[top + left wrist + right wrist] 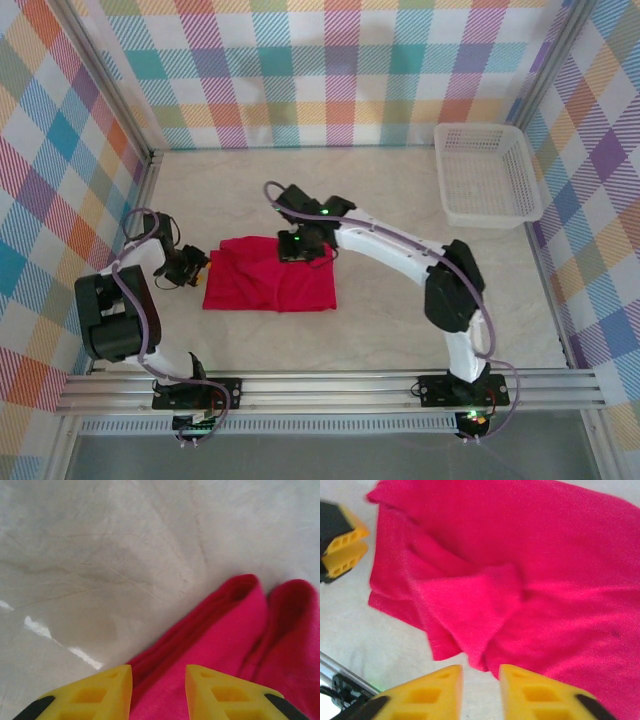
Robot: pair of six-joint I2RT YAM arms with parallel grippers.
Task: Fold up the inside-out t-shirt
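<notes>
The inside-out t-shirt [270, 285] is a bright red, partly folded rectangle on the pale table, with loose folds along its left side. My left gripper [200, 268] sits low at the shirt's left edge. Its yellow fingers stand a little apart, and red cloth [220, 645] lies ahead of and under the gap [159, 672]. My right gripper [300, 250] hovers over the shirt's far edge. In the right wrist view its jaws [480, 672] are narrowly open with bare table between them, just short of a pointed fold of the t-shirt [470, 615]. The left gripper [357, 542] is at the upper left of that view.
A white mesh basket [487, 175] stands at the back right corner. Checked walls enclose the table [400, 200] on three sides. An aluminium rail [330, 388] with both arm bases runs along the near edge.
</notes>
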